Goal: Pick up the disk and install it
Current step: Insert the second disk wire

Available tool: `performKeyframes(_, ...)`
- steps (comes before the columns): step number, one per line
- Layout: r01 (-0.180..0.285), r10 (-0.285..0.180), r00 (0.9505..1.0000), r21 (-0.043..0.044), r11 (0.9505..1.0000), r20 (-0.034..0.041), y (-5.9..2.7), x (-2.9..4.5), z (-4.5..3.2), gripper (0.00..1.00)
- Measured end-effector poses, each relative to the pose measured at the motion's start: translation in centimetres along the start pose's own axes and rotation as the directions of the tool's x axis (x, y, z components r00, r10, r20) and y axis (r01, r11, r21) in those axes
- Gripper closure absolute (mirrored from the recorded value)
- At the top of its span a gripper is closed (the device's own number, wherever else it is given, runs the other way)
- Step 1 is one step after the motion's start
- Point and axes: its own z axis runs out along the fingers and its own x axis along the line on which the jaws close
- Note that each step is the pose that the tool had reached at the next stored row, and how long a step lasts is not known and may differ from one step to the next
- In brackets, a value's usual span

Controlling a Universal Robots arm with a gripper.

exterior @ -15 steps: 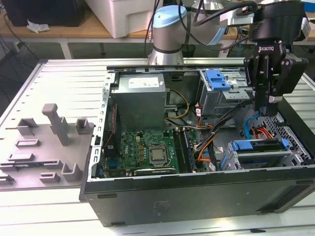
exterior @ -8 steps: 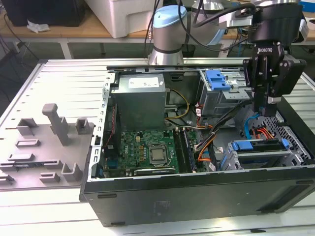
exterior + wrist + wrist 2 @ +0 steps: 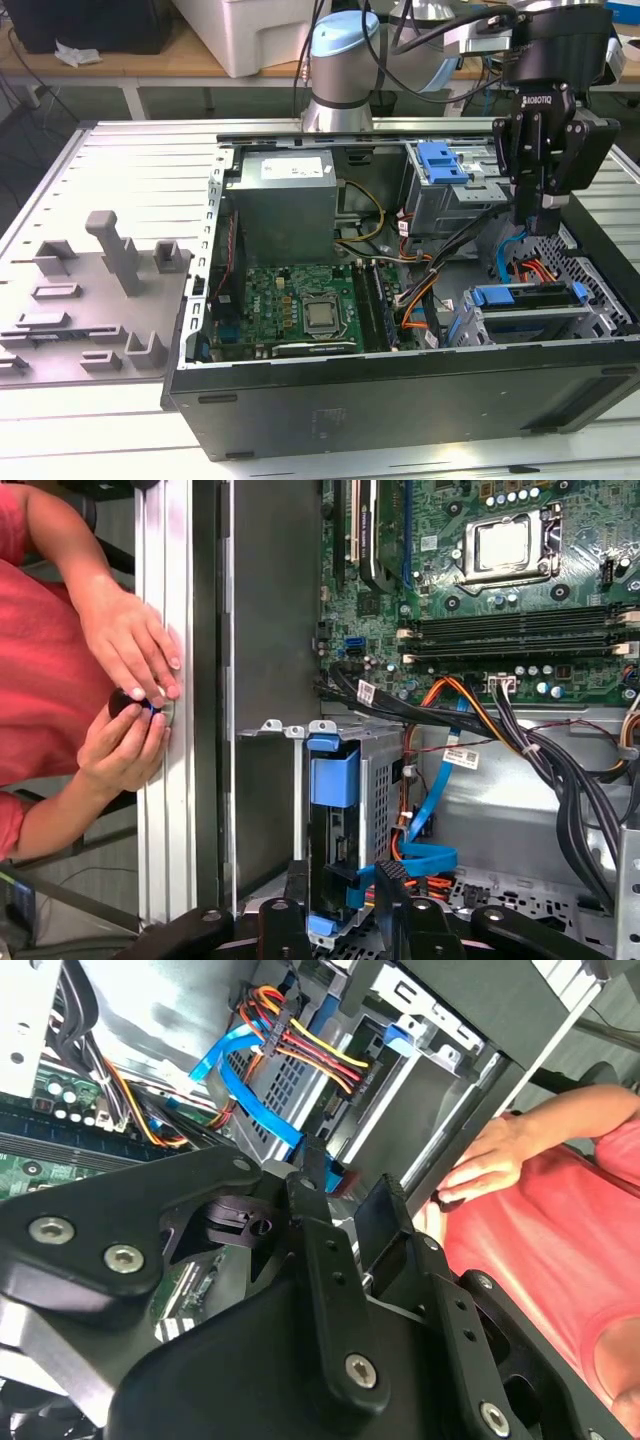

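Observation:
The disk [image 3: 522, 312], a silver drive with a blue plastic frame, sits in the metal drive cage [image 3: 590, 300] at the front corner of the open computer case, on the exterior view's right. In the first wrist view the disk [image 3: 333, 780] stands edge-on in that cage, with blue and orange cables beside it. My gripper [image 3: 540, 222] hangs above the cage, clear of the disk. Its black fingers [image 3: 297, 880] stand apart in both wrist views, with nothing between them.
The case [image 3: 400, 390] lies open, showing the motherboard [image 3: 300, 310], a grey power supply box [image 3: 285, 205] and a second blue-tabbed bay [image 3: 445, 165]. A grey fixture plate [image 3: 95, 300] lies on the exterior view's left. A person's hands [image 3: 130, 690] hold a small dark object at the table rail.

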Motion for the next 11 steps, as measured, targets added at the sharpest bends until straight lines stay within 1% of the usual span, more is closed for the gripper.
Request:
performKeyframes(4, 0.0, 0.0, 1.0, -0.0001, 1.0, -0.002, 0.0, -0.01, 0.0, 0.6)
performKeyframes(6, 0.0, 0.0, 1.0, -0.0001, 1.0, -0.0024, 0.0, -0.02, -0.01, 0.62)
performKeyframes(7, 0.0, 0.0, 1.0, -0.0001, 1.0, -0.0026, 0.0, -0.02, 0.0, 0.69)
performKeyframes(11, 0.0, 0.0, 1.0, -0.0001, 1.0, -0.003, 0.0, -0.03, 0.0, 0.69)
